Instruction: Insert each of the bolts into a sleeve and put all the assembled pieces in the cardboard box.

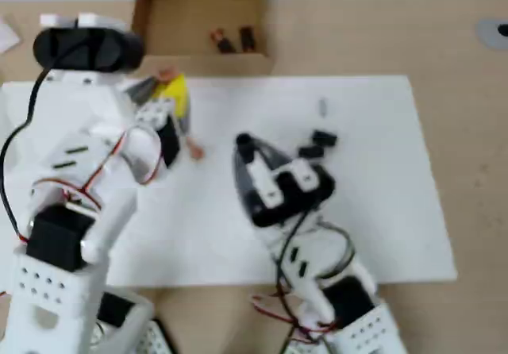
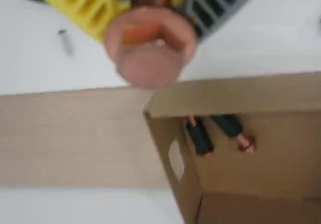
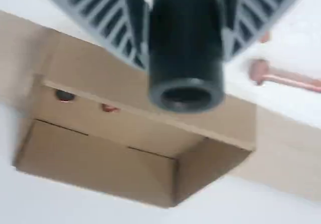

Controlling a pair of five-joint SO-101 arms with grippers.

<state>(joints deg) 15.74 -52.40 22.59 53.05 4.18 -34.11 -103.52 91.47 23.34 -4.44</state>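
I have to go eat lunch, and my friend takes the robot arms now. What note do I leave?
Left gripper: shut on a copper bolt, beside the cardboard box.
Right gripper: shut on a black sleeve, mid-mat.
Done: two assembled pieces lie in the box.
On the white mat: one loose bolt and two dark pieces that look like sleeves.
Left: join the held bolt and sleeve, box them, then do the rest.

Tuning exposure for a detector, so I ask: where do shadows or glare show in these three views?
High view: even light, the white sheet bright, no hard-edged shadows on it. Left wrist view: a small highlight on the held bolt, the cardboard box shaded inside. Right wrist view: the held sleeve has a dark bore.
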